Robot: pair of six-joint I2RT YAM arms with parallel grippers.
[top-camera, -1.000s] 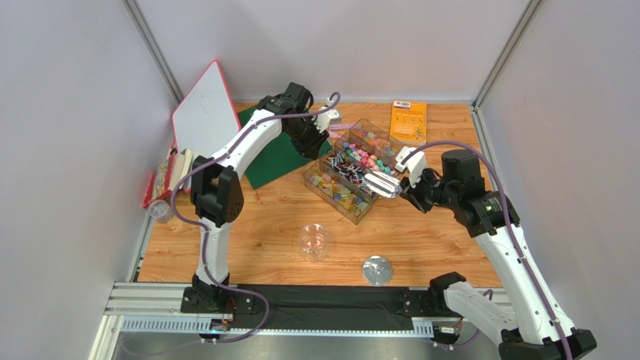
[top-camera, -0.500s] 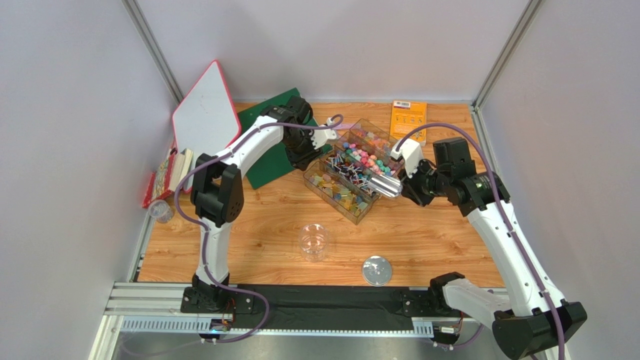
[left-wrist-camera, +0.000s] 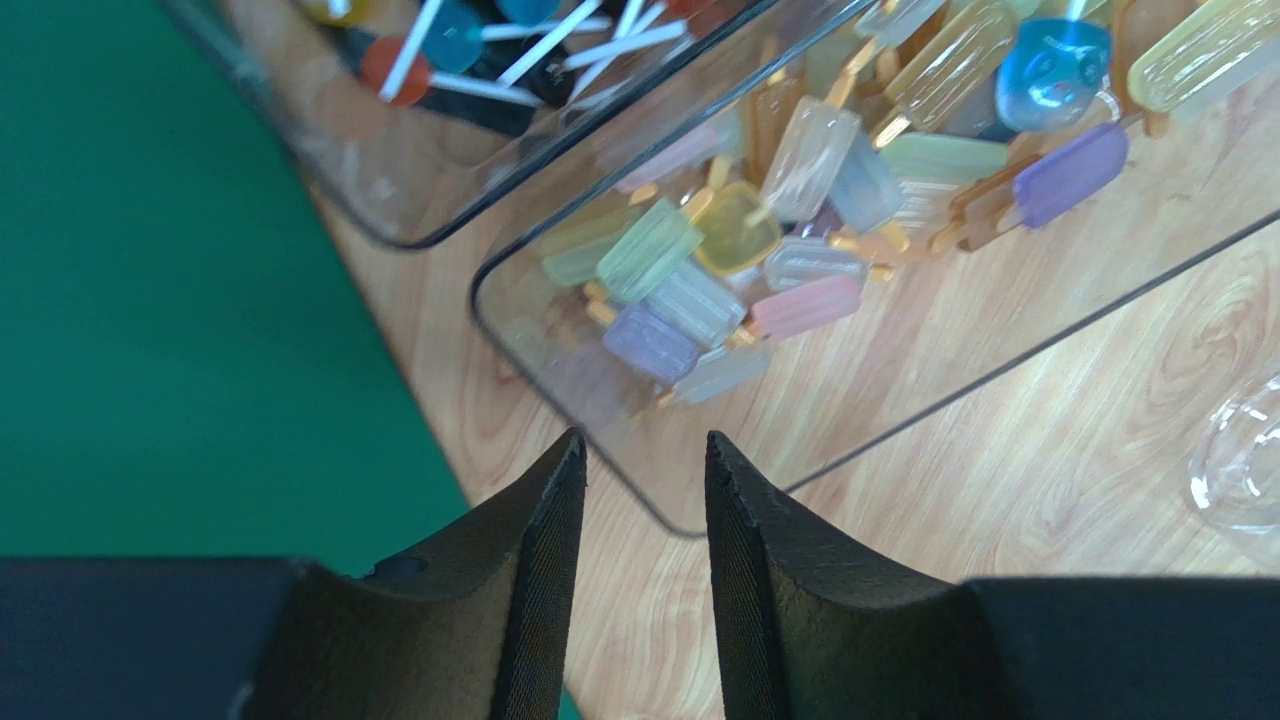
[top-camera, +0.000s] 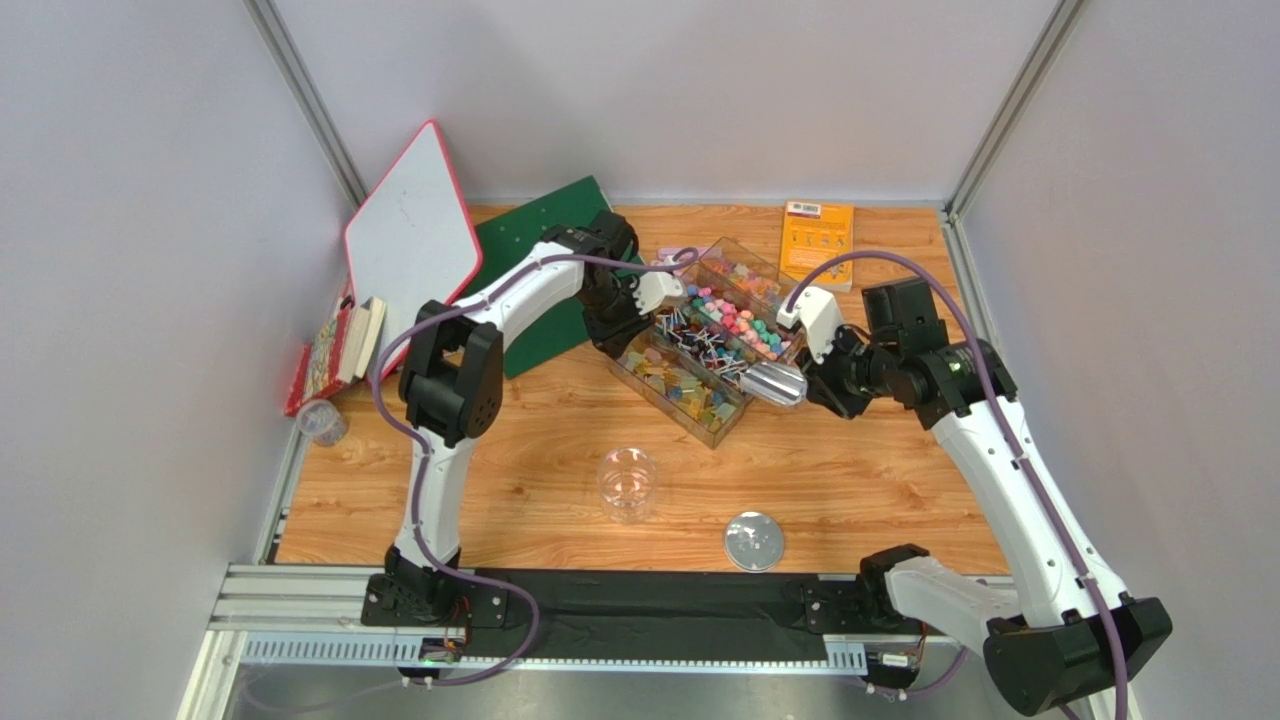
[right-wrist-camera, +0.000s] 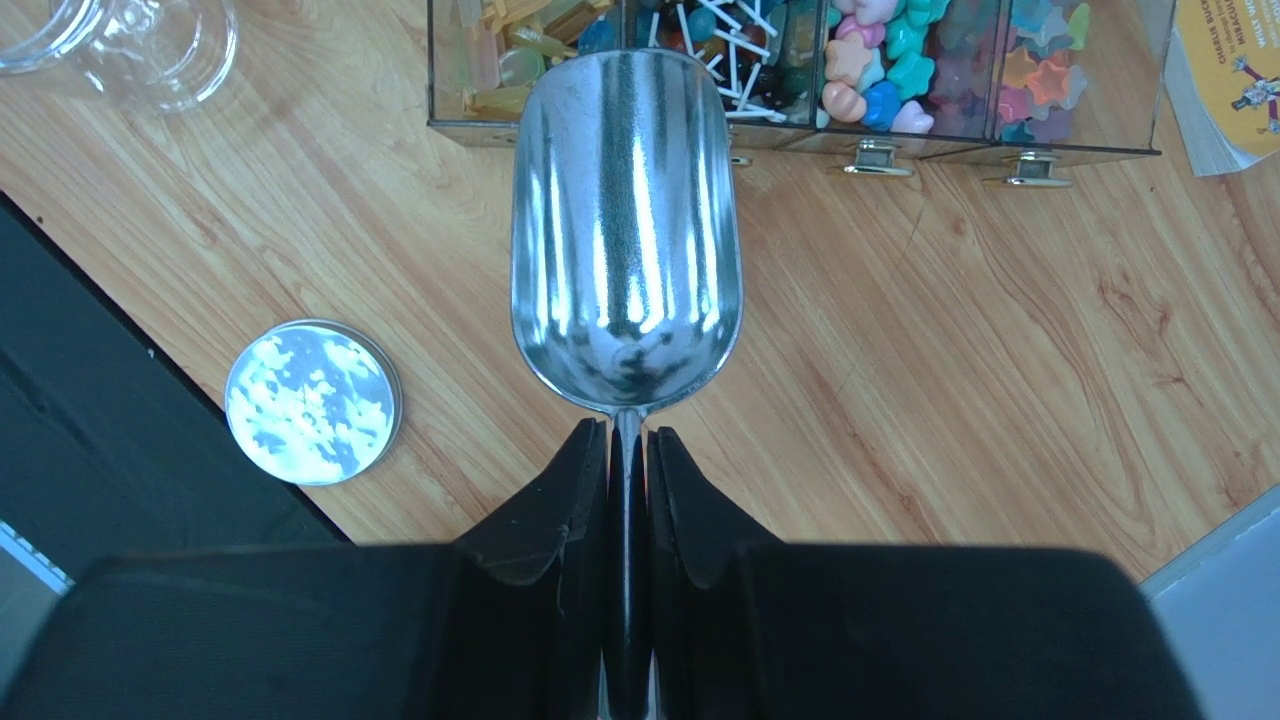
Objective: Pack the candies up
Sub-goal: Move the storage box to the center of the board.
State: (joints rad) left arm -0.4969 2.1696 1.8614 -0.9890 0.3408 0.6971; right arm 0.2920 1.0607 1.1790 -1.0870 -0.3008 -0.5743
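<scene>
A wooden surface (top-camera: 496, 450) seen from above, with two robot arms reaching in from the near edge. Near the middle stands a clear box (top-camera: 724, 423) split into compartments, and the candies (top-camera: 724, 318) lie inside it: pink, teal and blue sweets in one section, lollipops with thin white sticks in another, pale ice-lolly shapes in the nearest. The right end effector (top-camera: 819, 378) is closed tightly on the thin handle of a shiny metal scoop (top-camera: 772, 384). The scoop is empty, and its mouth points at the box's near right side; from the wrist view its tip overlaps the box's wall. The left end effector (top-camera: 649, 293) sits at the left end of the box. Its two dark fingers (left-wrist-camera: 534, 555) stand apart, and the rounded corner of the box shows in the gap between them; whether they touch it cannot be told, and nothing is clearly gripped. Nearer the arms, well apart from the box, stands a clear jar (top-camera: 628, 483), and to its right a round silver lid (top-camera: 754, 540) lies flat. A green mat (top-camera: 549, 323) lies left of the box under the left arm. A white board (top-camera: 409, 225) with a red rim leans at the back left. An orange booklet (top-camera: 818, 243) lies at the back right, just behind the box.
</scene>
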